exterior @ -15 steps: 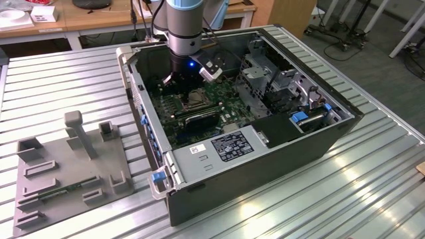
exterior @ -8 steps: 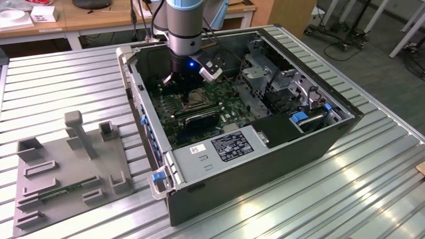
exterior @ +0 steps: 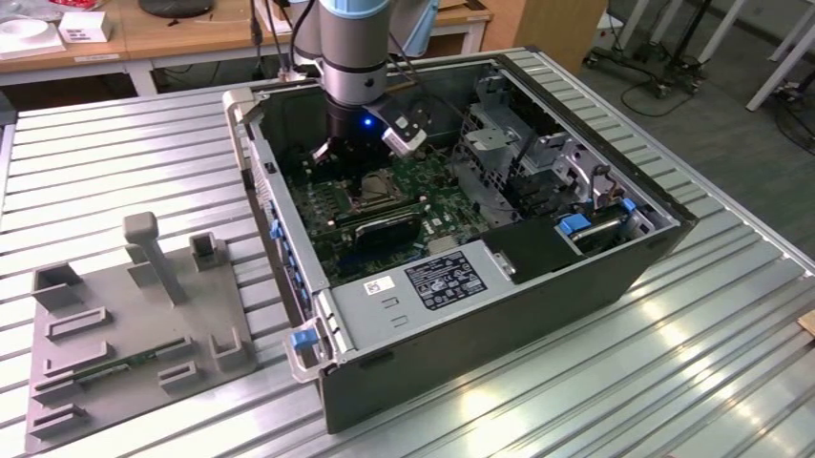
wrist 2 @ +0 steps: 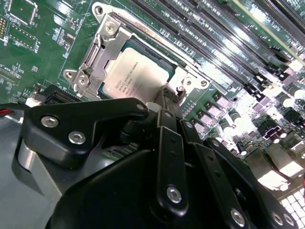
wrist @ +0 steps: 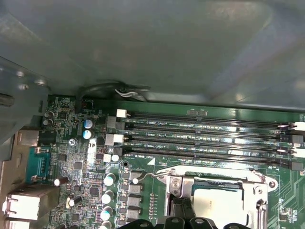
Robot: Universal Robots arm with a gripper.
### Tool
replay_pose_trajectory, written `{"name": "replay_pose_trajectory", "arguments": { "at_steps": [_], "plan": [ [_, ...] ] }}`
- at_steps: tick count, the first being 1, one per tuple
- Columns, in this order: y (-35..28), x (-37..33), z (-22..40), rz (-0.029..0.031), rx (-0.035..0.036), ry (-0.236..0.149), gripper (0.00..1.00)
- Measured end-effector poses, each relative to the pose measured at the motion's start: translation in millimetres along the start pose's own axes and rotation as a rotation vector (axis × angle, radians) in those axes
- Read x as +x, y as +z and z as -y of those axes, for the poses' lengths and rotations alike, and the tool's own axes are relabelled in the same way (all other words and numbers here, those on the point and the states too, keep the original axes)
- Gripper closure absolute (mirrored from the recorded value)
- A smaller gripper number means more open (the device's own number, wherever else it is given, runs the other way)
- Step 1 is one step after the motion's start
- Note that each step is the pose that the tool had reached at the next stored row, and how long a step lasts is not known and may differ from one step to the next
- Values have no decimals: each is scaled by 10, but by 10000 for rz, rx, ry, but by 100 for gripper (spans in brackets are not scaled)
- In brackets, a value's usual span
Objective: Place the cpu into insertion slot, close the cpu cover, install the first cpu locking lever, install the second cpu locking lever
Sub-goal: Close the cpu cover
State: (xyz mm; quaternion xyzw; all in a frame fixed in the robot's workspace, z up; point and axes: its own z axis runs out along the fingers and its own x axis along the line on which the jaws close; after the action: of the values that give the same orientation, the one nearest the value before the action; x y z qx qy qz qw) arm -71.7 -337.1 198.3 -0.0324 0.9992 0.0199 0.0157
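My gripper (exterior: 342, 151) reaches down into the open computer case (exterior: 510, 315), just beside the socket (exterior: 373, 191) on the green motherboard. In both wrist views the cpu (wrist 2: 138, 76) (wrist: 217, 198) lies flat in the socket, pale silver face up. The cpu cover (wrist 2: 95, 57) (wrist: 257, 191), a silvery frame, lies down around it. A thin wire locking lever (wrist: 147, 176) runs along the socket's edge by the memory slots. The black fingers (wrist 2: 164, 129) meet at their tips at the socket's rim, and the gripper (wrist 2: 167, 99) (wrist: 183, 210) looks shut with nothing seen between them.
Memory slots (wrist 2: 214, 43) (wrist: 205, 138) run beside the socket. A grey metal box with a white label (exterior: 433, 281) and drive cages (exterior: 535, 162) crowd the case. A grey fixture plate (exterior: 128, 324) with upright posts sits on the slatted table at the exterior view's left.
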Motion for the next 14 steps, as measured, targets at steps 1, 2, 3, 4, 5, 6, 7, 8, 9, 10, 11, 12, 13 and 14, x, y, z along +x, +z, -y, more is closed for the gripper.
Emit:
{"name": "replay_pose_trajectory", "arguments": {
  "at_steps": [1,2,3,4,5,6,7,8,9,10,11,12,13,14],
  "plan": [
    [-9,-1,-2,2,-3,0,89],
    [-23,-1,-1,-5,6,0,89],
    [-35,0,0,-9,11,0,89],
    [-45,0,0,-8,9,0,89],
    [-58,-1,-1,-9,11,0,89],
    [-72,-1,-1,-11,13,1,89],
    [-87,-1,-2,-11,13,0,89],
    [-102,-2,-2,-10,12,0,89],
    [-116,-2,-3,-10,12,0,89],
    [-132,-3,-3,-11,13,0,89],
    [-147,-3,-4,-11,13,0,89],
    [-162,-4,-4,-11,13,0,89],
    [-177,-4,-5,-10,13,0,89],
    [-192,-5,-6,-10,12,0,89]
  ]
}}
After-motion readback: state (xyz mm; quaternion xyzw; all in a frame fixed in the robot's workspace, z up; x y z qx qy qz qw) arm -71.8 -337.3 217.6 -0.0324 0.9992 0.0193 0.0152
